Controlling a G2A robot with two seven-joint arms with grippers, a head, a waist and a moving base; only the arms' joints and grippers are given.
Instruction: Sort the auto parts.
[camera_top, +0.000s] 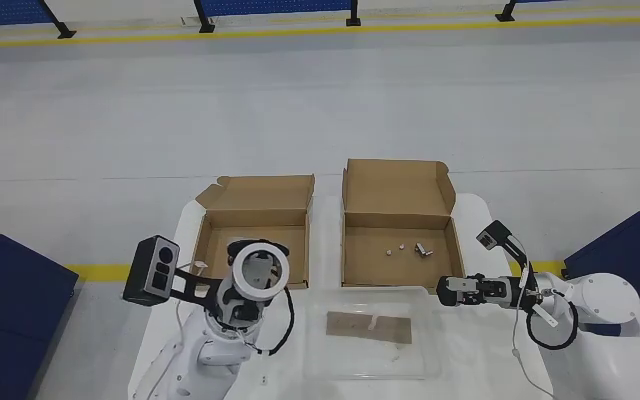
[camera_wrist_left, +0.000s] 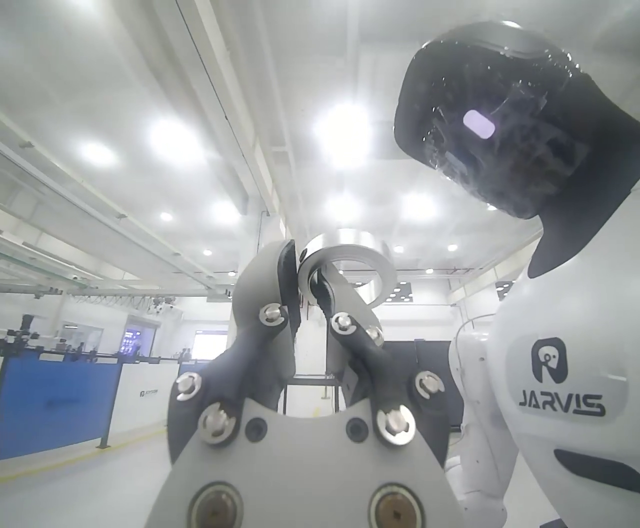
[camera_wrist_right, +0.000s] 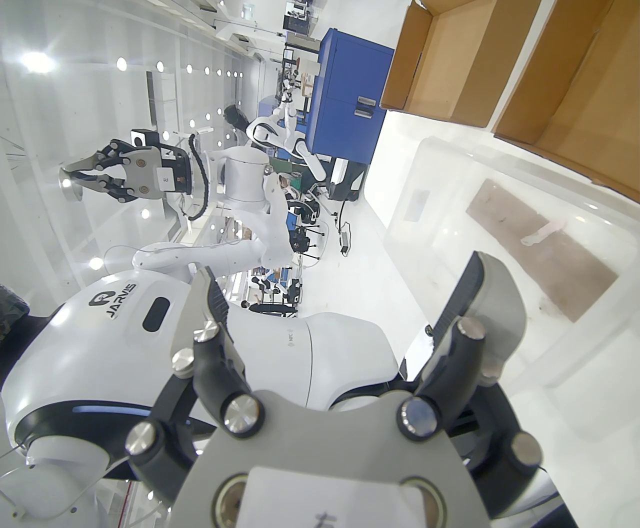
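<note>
A silver metal ring (camera_wrist_left: 350, 260) is pinched by its wall in my left gripper (camera_wrist_left: 306, 280), which is shut on it and held high above the table's near left, pointing upward. From above, the ring (camera_top: 237, 270) hovers over the near edge of the left cardboard box (camera_top: 215, 255). The right wrist view shows that gripper (camera_wrist_right: 80, 177) farther off with the ring (camera_wrist_right: 67, 186). My right gripper (camera_top: 446, 291) is open and empty, well above the table beside the clear bin (camera_top: 425, 340); its fingers (camera_wrist_right: 472, 290) stand wide apart. A few small metal parts (camera_top: 422, 249) lie in the right box (camera_top: 370, 265).
Both cardboard boxes stand open at the back of the white table, lids up. The clear plastic bin at the front centre holds a brown sheet (camera_top: 368, 327) with a small pale piece on it. A blue cabinet (camera_top: 610, 250) stands by the table's right.
</note>
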